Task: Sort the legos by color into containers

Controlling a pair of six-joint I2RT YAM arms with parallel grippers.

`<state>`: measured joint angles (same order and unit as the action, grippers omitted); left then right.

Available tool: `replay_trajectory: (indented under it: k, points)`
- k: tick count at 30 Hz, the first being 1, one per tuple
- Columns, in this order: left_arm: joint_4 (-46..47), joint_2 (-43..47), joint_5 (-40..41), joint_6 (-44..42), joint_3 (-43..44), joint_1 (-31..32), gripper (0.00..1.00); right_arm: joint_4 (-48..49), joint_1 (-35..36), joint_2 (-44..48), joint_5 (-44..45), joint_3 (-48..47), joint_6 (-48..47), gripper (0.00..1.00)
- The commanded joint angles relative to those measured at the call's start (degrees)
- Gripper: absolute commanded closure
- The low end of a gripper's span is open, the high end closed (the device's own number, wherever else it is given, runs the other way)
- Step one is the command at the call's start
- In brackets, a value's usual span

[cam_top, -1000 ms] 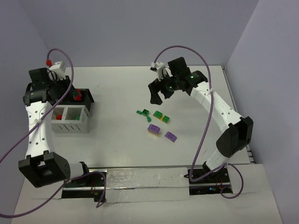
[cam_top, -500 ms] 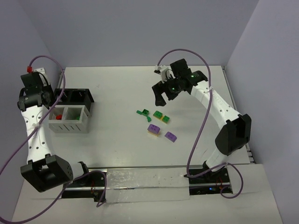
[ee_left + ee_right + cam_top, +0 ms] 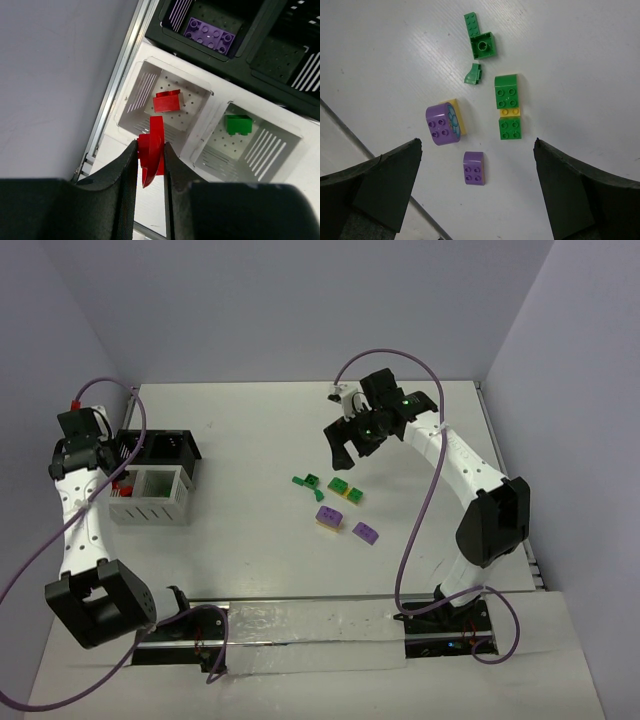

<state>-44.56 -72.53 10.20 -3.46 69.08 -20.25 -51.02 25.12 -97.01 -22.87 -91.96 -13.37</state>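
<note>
Now the left gripper (image 3: 150,150) is pinched tight on the red half-round (image 3: 153,142), held on edge above the white box (image 3: 216,100), over the edge of the compartment that holds a red brick (image 3: 167,101), so it looks lined up to drop red with red, while a green brick (image 3: 238,124) sits next door. Over on the right, the right gripper (image 3: 344,450) hangs wide open and empty above the loose legos (image 3: 506,91) on the table (image 3: 580,60), probably sizing up its next pick

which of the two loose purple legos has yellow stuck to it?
The bigger rounded purple lego: a yellow piece shows along its edge. The smaller purple lego beside it is plain purple all over.
</note>
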Motion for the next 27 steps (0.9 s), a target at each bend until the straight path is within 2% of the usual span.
replay_trajectory:
  k: [1,12,14,19,21,22,24,27]
  points:
    - [6.1,-1.6,0.4,-1.2,-1.1,-0.6,0.94,-0.4,0.1,-0.1,0.6,-2.7,-0.8,0.00]
    - [9.0,-4.2,-0.7,-2.1,-0.9,-0.7,0.90,-1.0,0.1,-0.5,0.6,-3.2,-1.3,0.00]
    - [9.3,-4.5,-1.0,-2.2,-1.5,-0.7,0.83,-0.9,0.1,-0.6,0.7,-3.2,-1.4,0.00]
    - [9.8,-4.6,-1.3,-2.4,-2.6,-0.7,0.76,-0.8,0.2,-1.0,0.8,-3.2,-1.5,0.00]
    - [9.8,-4.9,-1.6,-2.6,-2.5,-0.8,0.71,-0.6,0.1,-0.9,0.8,-3.0,-1.5,0.00]
    - [9.9,-4.7,-1.7,-2.7,-2.5,-0.8,0.67,-0.5,0.1,-0.8,0.9,-2.9,-1.5,0.00]
    - [10.2,-4.3,-2.0,-2.8,-2.1,-0.8,0.52,-0.6,0.2,-0.8,1.1,-2.6,-1.6,0.00]
    - [9.8,-4.3,-2.2,-2.9,-0.8,-0.7,0.43,-0.5,0.1,-0.4,1.3,-2.3,-1.8,0.00]
